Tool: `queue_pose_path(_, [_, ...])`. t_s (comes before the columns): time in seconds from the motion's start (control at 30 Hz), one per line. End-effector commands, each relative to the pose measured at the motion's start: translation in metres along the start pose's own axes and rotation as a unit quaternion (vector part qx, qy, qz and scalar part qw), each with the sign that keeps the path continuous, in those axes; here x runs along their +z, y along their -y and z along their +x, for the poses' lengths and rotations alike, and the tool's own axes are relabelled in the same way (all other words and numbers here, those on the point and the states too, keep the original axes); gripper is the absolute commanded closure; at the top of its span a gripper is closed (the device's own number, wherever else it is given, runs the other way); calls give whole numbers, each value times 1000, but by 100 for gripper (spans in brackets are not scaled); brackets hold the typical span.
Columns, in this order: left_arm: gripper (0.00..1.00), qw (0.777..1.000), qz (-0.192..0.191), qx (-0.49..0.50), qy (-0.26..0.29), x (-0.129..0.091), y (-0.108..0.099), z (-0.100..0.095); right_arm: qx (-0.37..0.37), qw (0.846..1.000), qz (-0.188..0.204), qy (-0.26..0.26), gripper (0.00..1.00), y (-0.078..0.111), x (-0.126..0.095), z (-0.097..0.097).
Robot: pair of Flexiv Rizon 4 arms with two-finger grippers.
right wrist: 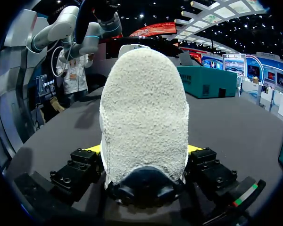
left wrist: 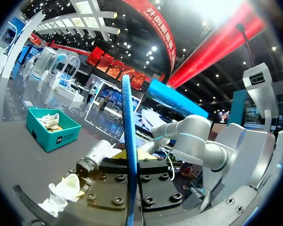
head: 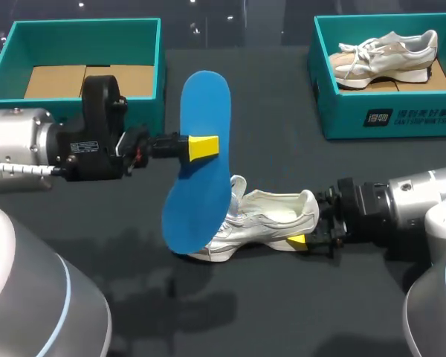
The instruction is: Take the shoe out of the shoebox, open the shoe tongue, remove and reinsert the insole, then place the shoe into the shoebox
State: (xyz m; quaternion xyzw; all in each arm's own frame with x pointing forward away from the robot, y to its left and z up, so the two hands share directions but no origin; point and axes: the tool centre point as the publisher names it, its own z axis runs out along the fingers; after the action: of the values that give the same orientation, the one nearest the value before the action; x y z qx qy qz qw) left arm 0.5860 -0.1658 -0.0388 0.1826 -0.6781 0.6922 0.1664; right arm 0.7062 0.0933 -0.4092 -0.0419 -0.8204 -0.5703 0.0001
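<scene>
My left gripper (head: 203, 146) holds a blue insole (head: 195, 186) on edge above the table, shut on its middle. In the left wrist view the insole (left wrist: 128, 117) shows edge-on between the yellow tips of the left gripper (left wrist: 130, 155). Below it a white shoe (head: 271, 219) lies on the dark table, toe under the insole's lower end. My right gripper (head: 306, 239) is shut on the shoe's heel. In the right wrist view that fuzzy heel (right wrist: 144, 108) fills the space between the right gripper's (right wrist: 144, 153) fingers.
A teal shoebox (head: 15, 67) with cardboard on its floor stands at the back left. A second teal shoebox (head: 386, 119) at the back right holds a beige and white shoe (head: 383, 53). The dark table (head: 282, 312) stretches in front of the shoe.
</scene>
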Motion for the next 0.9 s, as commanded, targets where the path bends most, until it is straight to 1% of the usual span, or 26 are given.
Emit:
queue_pose_path(0.03, [100,1000,2,0,2,-1,-2,3,0,1000,1,1,100,0,0,1])
queue_pose_path(0.1, [100,1000,2,0,2,-1,-2,3,0,1000,1,1,100,0,0,1])
queue_pose_path(0.17, [100,1000,2,0,2,-1,-2,3,-3,1000,15,-2,100,-3,-1,0])
queue_pose_path(0.2, [100,1000,2,0,2,-1,-2,3,-1,1000,26,2,87,-3,-2,0])
queue_pose_path(0.23, [100,1000,2,0,2,-1,-2,3,0,1000,30,2,47,-3,-3,0])
queue_pose_path(0.27, [100,1000,2,0,2,-1,-2,3,-1,999,33,1,0,-4,-5,-1])
queue_pose_path(0.37, [100,1000,2,0,2,-1,-2,3,5,998,57,7,0,-5,-12,-1])
queue_pose_path(0.47, [100,1000,2,0,2,-1,-2,3,15,996,91,4,0,-8,-20,-1])
queue_pose_path(0.67, [100,1000,2,0,2,-1,-2,3,38,984,173,-17,0,-13,-34,0])
queue_pose_path(0.8, [100,1000,2,0,2,-1,-2,3,53,968,242,-31,0,-20,-42,5])
queue_pose_path(0.87, [100,1000,2,0,2,-1,-2,3,58,957,283,-36,0,-28,-45,8])
queue_pose_path(0.9, [100,1000,2,0,2,-1,-2,3,63,948,308,-38,0,-32,-47,9])
